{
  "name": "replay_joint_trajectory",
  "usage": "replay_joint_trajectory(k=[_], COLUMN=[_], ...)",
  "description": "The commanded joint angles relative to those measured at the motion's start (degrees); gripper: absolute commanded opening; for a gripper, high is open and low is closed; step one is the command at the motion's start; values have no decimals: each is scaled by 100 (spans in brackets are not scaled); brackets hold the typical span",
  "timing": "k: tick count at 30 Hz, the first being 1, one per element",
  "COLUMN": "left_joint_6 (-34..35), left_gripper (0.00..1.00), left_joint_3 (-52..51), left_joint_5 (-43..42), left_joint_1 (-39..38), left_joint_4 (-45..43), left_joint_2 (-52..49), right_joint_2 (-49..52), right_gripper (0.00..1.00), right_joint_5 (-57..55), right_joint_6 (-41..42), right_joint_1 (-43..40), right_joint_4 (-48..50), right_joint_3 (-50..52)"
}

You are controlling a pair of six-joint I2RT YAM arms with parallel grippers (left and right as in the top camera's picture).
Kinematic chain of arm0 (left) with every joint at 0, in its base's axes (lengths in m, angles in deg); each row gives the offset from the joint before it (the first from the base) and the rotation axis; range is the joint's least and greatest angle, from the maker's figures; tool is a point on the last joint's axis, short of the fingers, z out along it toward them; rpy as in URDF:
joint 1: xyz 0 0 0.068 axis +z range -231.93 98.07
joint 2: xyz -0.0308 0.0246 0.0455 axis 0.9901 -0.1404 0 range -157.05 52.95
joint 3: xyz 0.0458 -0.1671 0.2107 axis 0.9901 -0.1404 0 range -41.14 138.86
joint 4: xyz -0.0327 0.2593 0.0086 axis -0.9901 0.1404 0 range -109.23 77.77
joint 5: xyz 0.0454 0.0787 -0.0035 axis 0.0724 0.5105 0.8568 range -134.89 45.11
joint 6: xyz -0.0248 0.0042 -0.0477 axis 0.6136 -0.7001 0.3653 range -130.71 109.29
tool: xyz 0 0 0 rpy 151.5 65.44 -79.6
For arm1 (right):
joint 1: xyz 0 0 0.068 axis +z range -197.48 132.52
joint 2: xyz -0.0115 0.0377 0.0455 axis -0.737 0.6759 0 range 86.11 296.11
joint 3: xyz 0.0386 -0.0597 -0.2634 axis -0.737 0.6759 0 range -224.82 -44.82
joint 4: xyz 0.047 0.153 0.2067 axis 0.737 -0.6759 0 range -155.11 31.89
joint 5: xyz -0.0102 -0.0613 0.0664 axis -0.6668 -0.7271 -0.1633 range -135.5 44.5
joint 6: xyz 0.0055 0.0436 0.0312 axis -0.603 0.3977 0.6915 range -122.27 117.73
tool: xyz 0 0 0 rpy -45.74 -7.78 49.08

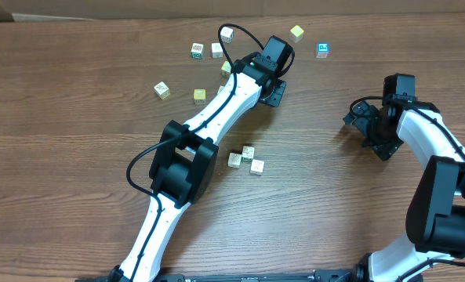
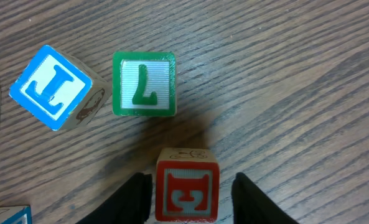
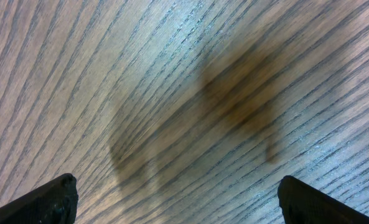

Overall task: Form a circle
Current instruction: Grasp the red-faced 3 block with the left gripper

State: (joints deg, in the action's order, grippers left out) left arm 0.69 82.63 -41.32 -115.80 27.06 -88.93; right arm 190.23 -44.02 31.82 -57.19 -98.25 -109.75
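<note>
L gripper (image 2: 191, 182) is set astride red-faced block (image 2: 186, 194). Jaws are narrow, w/ slim gaps seen both sides, so nothing is gripped yet. It is prob. lined up thus to take that block w/o knocking green L block (image 2: 144, 84) & blue I block (image 2: 50, 87) just beyond. R gripper (image 3: 177, 194) is held wide over bare table (image 1: 75, 117), out of the way. Circle (image 1: 248, 156), judged only a 3-block clump, is seen mid-table beside L arm (image 1: 187, 160), well apart from L gripper, on its near side.

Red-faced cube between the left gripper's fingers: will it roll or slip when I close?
The red-faced cube looks like rigid wood with flat sides, so it probably won't roll or squash. Being small on the smooth table, it may skid or twist if the left gripper touches one side first.
</note>
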Motion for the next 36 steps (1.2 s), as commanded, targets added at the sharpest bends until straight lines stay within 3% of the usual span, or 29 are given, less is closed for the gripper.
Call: replay_joint_trajectory(k=[1, 5, 7, 11, 13, 16, 26, 31, 36], left_joint_6=[-44, -42, 0, 24, 22, 44, 42, 42, 44], left_gripper=[37, 47, 47, 31, 30, 41, 37, 52, 52], left_joint_3=[9, 9, 9, 9, 7, 7, 2, 2, 2], left_joint_5=[-63, -63, -63, -66, -63, -66, -66, -68, -87], left_joint_1=[-31, -31, -31, -31, -31, -31, -33, -33, -59], left_joint_4=[-4, -11, -15, -4, -2, -2, -15, 37, 275], left_joint_2=[-63, -63, -63, -63, -81, -127, -170, -170, -186], right_joint_2=[11, 11, 11, 11, 11, 11, 11, 11, 11], right_gripper=[100, 100, 100, 100, 100, 100, 100, 100, 100], right_joint_5=[-37, -37, -37, -33, -35, -35, -35, -35, -35], right_joint_6=[-7, -7, -7, -4, -7, -7, -7, -7, -7], right_joint_1=[-4, -4, -4, -4, -4, -4, -4, -4, -4], right_joint_4=[7, 7, 7, 24, 57, 72, 90, 92, 90], right_joint_3=[-105, -105, -105, -105, -105, -105, -105, -105, -105])
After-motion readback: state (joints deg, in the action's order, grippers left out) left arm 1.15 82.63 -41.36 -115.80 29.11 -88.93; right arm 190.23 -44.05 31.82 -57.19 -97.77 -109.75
